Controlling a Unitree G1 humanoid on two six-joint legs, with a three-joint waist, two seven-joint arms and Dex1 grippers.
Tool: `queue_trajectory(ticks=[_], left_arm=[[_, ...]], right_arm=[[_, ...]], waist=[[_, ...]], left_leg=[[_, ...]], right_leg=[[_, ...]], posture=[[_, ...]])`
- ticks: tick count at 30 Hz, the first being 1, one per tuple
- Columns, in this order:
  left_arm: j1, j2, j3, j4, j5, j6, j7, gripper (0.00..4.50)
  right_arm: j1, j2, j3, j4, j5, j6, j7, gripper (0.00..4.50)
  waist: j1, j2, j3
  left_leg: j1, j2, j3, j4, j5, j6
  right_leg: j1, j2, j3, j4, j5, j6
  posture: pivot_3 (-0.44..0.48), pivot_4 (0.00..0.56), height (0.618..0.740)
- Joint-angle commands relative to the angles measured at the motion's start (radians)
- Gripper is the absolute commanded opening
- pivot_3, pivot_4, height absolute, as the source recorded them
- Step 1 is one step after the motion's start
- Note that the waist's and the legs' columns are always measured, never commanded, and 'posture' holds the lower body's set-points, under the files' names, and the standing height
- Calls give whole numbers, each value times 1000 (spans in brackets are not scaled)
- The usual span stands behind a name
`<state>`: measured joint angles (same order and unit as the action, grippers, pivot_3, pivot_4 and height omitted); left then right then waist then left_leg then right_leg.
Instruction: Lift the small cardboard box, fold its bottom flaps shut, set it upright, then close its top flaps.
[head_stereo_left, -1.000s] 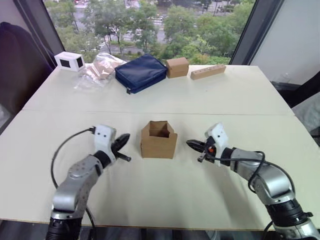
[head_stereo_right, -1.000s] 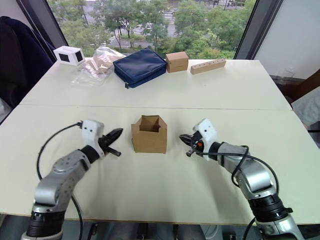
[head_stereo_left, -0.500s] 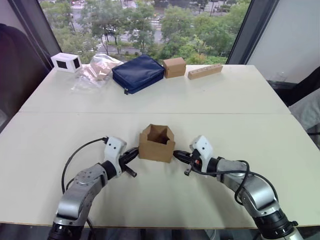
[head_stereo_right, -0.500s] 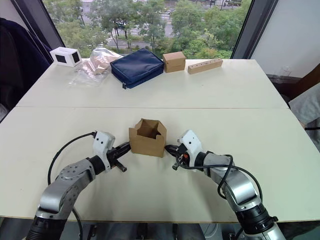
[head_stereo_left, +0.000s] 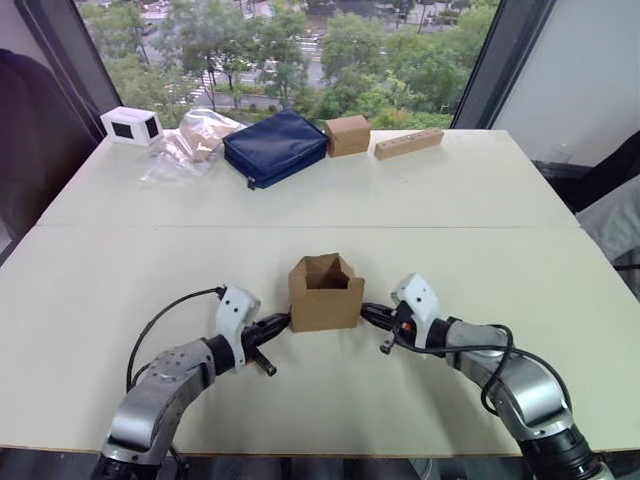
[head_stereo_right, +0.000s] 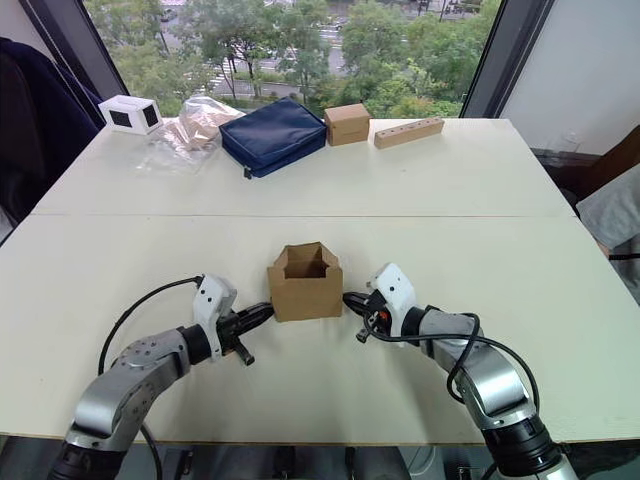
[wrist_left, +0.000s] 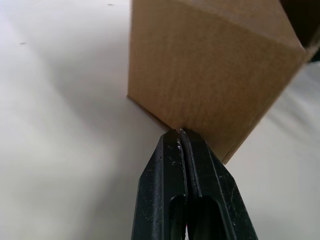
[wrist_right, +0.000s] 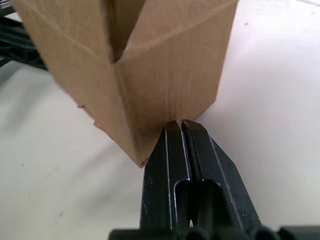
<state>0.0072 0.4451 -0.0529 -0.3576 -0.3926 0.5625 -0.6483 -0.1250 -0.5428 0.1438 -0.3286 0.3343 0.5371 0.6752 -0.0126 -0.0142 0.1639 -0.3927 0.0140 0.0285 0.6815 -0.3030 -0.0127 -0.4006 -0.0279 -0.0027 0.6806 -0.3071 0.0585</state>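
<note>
The small cardboard box (head_stereo_left: 325, 300) stands mid-table near the front, its open end facing up. Its top flaps (head_stereo_left: 325, 268) rise around the opening. The bottom flaps are hidden underneath. My left gripper (head_stereo_left: 283, 320) is shut, with its tip pressed low against the box's left wall (wrist_left: 210, 65). From the other side my right gripper (head_stereo_left: 366, 311) is also shut, and its tip touches low on the box's right wall (wrist_right: 150, 65). Neither holds anything between its fingers. I cannot tell whether the box's base rests flat on the table.
Along the table's far edge lie a white device (head_stereo_left: 130, 123), a clear plastic bag (head_stereo_left: 195, 140), a navy pouch (head_stereo_left: 277, 147), another small brown box (head_stereo_left: 348, 134) and a long tan bar (head_stereo_left: 413, 143). A seam (head_stereo_left: 450, 227) crosses the table behind the box.
Both grippers have closed in on the box from left and right and now touch its lower walls. The box has turned slightly and squared up between them.
</note>
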Motion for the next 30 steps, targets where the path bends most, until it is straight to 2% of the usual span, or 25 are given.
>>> queue_trajectory(ticks=[1, 6, 10, 14, 18, 23, 30], left_arm=[[-7, 73, 103, -10, -50, -1, -55, 53], [-86, 184, 164, 22, -105, 23, -143, 53], [-208, 233, 164, -15, -224, 130, -219, 53], [-261, 247, 128, -29, -259, 173, -248, 53], [-336, 218, 57, 22, -221, 144, -266, 53], [-384, 195, 5, 87, -166, 87, -275, 53], [-404, 169, -44, 136, -107, 30, -290, 53]], right_arm=[[-1, -63, -63, -23, 30, -30, 78, 0], [-31, -168, -102, -19, 59, 3, 176, 0], [-170, -159, -160, 19, 149, 49, 215, 0], [-243, -140, -154, 38, 195, 80, 248, 0], [-321, -112, -85, 79, 185, 70, 297, 0], [-343, -92, -44, 112, 164, 43, 326, 0], [-383, -50, 21, 165, 111, 6, 337, 0]], waist=[[0, 0, 0], [2, 0, 0], [1, 0, 1], [-1, 0, 1], [-1, 0, 1], [2, 0, 1], [-1, 0, 1]], left_leg=[[0, 0, 0, 0, 0, 0], [0, 0, 0, 0, 0, 0], [0, 0, 0, 0, 0, 0], [1, 0, 0, -2, 0, 1], [0, 0, 0, -2, 0, 0], [1, 0, 0, -1, -1, 1], [0, 0, 0, -1, -1, 1]], right_leg=[[0, 0, 0, 0, 0, 0], [1, -1, 0, -1, 0, 0], [1, -1, 0, -2, 0, 0], [1, 0, 0, -3, 0, 0], [1, 0, 0, -4, 0, 0], [2, 0, 0, -4, 0, 0], [2, 0, 0, -4, 0, 0]], posture=[[0, 150, 740], [0, 150, 740], [0, 150, 740], [0, 150, 740], [0, 150, 740], [0, 150, 740], [0, 150, 740]])
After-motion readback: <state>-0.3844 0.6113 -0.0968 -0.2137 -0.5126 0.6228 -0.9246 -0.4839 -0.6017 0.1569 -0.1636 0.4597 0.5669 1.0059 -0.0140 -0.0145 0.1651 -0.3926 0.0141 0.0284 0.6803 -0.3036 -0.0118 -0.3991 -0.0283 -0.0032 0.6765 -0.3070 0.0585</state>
